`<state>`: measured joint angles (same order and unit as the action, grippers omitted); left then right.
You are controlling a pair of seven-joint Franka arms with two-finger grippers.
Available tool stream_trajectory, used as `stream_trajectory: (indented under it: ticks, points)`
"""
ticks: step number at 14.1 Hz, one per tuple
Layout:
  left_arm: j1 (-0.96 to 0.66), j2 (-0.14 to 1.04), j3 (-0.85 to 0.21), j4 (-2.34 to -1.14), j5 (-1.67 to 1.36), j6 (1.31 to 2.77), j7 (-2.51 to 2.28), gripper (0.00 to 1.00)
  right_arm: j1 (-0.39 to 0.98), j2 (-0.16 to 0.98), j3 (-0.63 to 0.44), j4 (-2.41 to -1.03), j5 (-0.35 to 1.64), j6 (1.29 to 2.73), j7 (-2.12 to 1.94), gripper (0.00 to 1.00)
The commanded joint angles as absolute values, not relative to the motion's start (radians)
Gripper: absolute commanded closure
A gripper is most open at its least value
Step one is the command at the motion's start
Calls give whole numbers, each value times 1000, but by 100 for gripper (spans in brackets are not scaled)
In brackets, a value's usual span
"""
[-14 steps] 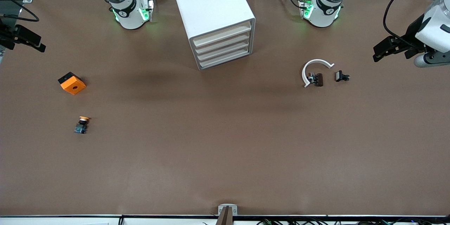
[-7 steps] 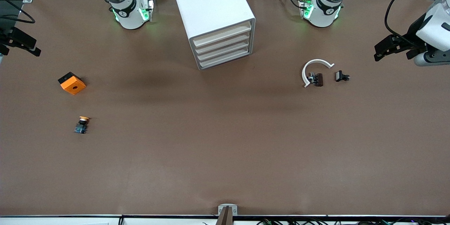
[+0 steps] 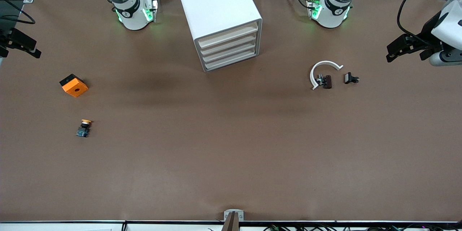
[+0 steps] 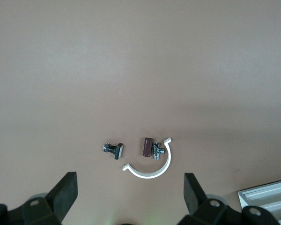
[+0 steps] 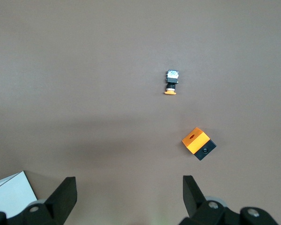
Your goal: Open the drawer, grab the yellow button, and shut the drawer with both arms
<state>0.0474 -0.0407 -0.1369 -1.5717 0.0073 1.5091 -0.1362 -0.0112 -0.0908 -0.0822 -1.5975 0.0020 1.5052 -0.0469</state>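
The white cabinet [image 3: 216, 11] stands between the two arm bases, and its top drawer [image 3: 228, 36] is shut like the three below it. The button [image 3: 84, 128], orange cap on a black-and-blue body, lies on the table toward the right arm's end; it also shows in the right wrist view [image 5: 171, 81]. My right gripper [image 3: 21, 45] is open and empty, up at the right arm's end of the table; its open fingertips [image 5: 65, 194] show in the right wrist view. My left gripper [image 3: 400, 48] is open and empty at the left arm's end.
An orange square block with a black hole [image 3: 73, 85] lies farther from the front camera than the button. A white curved piece [image 3: 322, 69], a dark brown part [image 3: 326, 81] and a black clip [image 3: 350, 78] lie toward the left arm's end.
The right gripper has drawn back a little toward its own end of the table. Nothing on the table has moved.
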Motion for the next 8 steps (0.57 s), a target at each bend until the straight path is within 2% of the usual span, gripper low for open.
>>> stream_trajectory:
  ticks: [1, 8]
  points:
    - [55, -48, -137, -1562, 3, 1485, -117, 0, -12, -120, -81, -1629, 20, 1517, -58, 0]
    - [51, -46, -138, -1563, 3, 1477, -112, 0, -12, -123, -80, -1631, 20, 1508, -58, 0]
